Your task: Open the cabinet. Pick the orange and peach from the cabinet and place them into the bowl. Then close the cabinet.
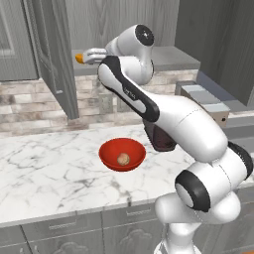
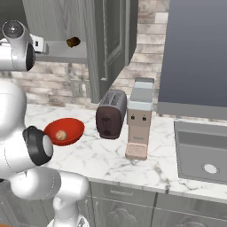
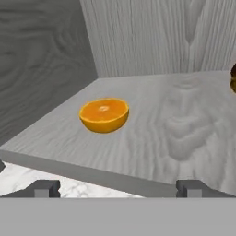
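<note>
Cabinet [image 1: 54, 59] open, both grey wood-grain panelled doors swung out, flat grey shelf [image 3: 175, 120] exposed with the grain showing clearly on top. Orange [image 3: 103, 114] sits on that shelf toward the left wall of the cabinet; from the hand view it reads as a half dome, cut face up, glossy skin, pale centre. In the left base view the orange [image 1: 79, 58] is just past the end of the arm's hand, at the shelf's left end. Gripper [image 3: 118, 189] is level with the shelf's front edge, jaws spread wide, nothing between them, orange ahead of them and apart. Small dark brown-and-yellow object [image 2: 73, 42] sits further right on the same shelf, well apart from the orange. Bowl [image 1: 122, 154] is red, glossy, round and shallow, on the white marble-veined counter [image 1: 44, 173] below the cabinet. Peach [image 1: 123, 159] lies inside it near the middle, pale tan, round, matte. Behind the bowl to its right a dark brown toaster [image 2: 111, 114] with rounded corners, then a boxy tan-and-grey coffee machine [image 2: 139, 119]. Grey rectangular sink [image 2: 201, 153] set into the counter far right. Backsplash [image 1: 30, 106] is rough brick in tan and grey.
</note>
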Controlling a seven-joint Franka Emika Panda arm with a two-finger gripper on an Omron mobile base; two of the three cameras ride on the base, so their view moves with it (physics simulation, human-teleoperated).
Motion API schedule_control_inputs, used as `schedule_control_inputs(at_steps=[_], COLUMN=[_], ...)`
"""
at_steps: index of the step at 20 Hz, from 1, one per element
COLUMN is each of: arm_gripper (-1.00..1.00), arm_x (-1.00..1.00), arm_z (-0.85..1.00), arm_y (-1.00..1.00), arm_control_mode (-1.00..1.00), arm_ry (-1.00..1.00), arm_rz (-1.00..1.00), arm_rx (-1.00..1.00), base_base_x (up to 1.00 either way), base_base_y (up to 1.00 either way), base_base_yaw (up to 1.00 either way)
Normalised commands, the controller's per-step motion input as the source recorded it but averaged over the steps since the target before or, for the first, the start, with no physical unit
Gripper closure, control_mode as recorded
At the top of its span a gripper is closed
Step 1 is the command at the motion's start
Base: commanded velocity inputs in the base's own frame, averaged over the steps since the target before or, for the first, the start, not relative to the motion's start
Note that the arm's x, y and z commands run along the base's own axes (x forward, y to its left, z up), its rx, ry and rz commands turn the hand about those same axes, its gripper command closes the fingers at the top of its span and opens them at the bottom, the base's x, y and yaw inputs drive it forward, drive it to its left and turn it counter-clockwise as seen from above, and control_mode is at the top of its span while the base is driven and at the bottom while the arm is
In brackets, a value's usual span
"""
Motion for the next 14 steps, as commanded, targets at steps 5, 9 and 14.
schedule_control_inputs(at_steps=[5, 9, 14], arm_gripper=[-1.0, -1.0, -1.0], arm_x=[0.21, 0.13, 0.17], arm_z=[0.06, 0.19, 0.1], arm_y=[0.15, 0.21, 0.2], arm_control_mode=[-1.0, -1.0, -1.0], arm_ry=[0.0, 0.0, 0.0], arm_rz=[0.0, 0.0, 0.0], arm_rx=[0.0, 0.0, 0.0], base_base_x=[0.0, 0.0, 0.0], base_base_y=[0.0, 0.0, 0.0], base_base_yaw=[0.0, 0.0, 0.0])
